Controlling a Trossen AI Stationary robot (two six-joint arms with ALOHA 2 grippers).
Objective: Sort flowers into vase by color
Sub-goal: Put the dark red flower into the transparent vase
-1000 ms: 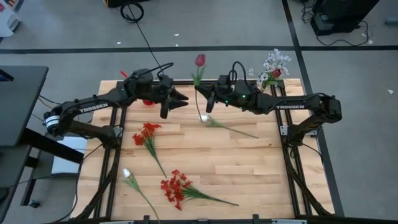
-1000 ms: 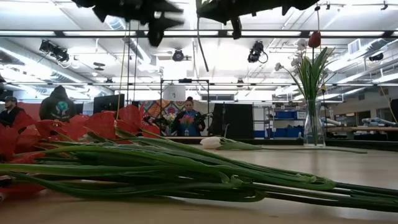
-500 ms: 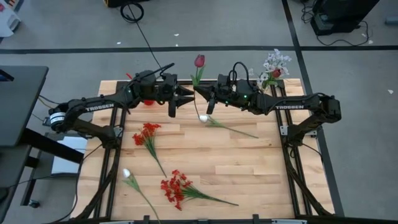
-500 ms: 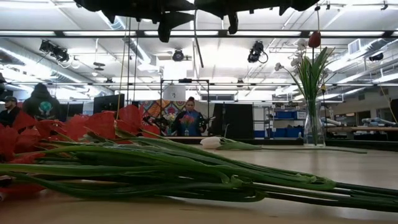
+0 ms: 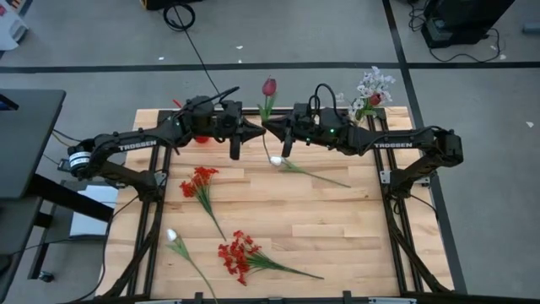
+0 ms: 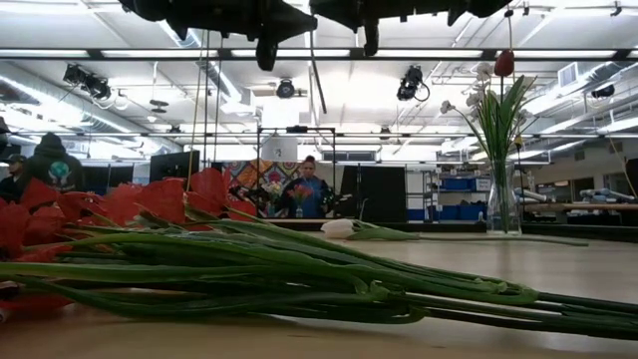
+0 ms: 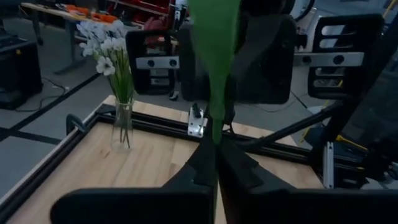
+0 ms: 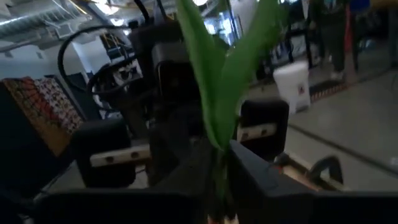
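We record a wooden table [image 5: 337,224] with both arms raised over its far edge, their grippers meeting tip to tip at one maroon tulip [image 5: 269,87], which is held upright in the air with its bud above the table's far rim and its green stem hanging down between them. The left gripper [image 5: 256,129] has its fingers pressed together on the stem; its wrist view shows the stem and a broad green leaf rising straight out of the closed fingertips [image 7: 214,163]. The right gripper [image 5: 268,127] sits on the same stem from the other side; its wrist view shows the fingers close about the leaves, but we cannot tell whether they grip or stand slightly parted. At the far right corner we list a glass vase [image 5: 366,111] holding pale whitish sprigs and a dark red bud; the low view shows it upright [image 6: 503,204]. Lying on the table: a white tulip [image 5: 276,160] just below the two grippers, stem running toward the right; a red cluster [image 5: 199,182] on the left side; a second, larger red cluster [image 5: 237,255] near the front, stems pointing right; and another white tulip [image 5: 172,236] at the front left. A further red item [image 5: 199,138] shows under the left arm near the far left; we cannot identify it. In the room beyond, people [image 6: 306,191] are visible.
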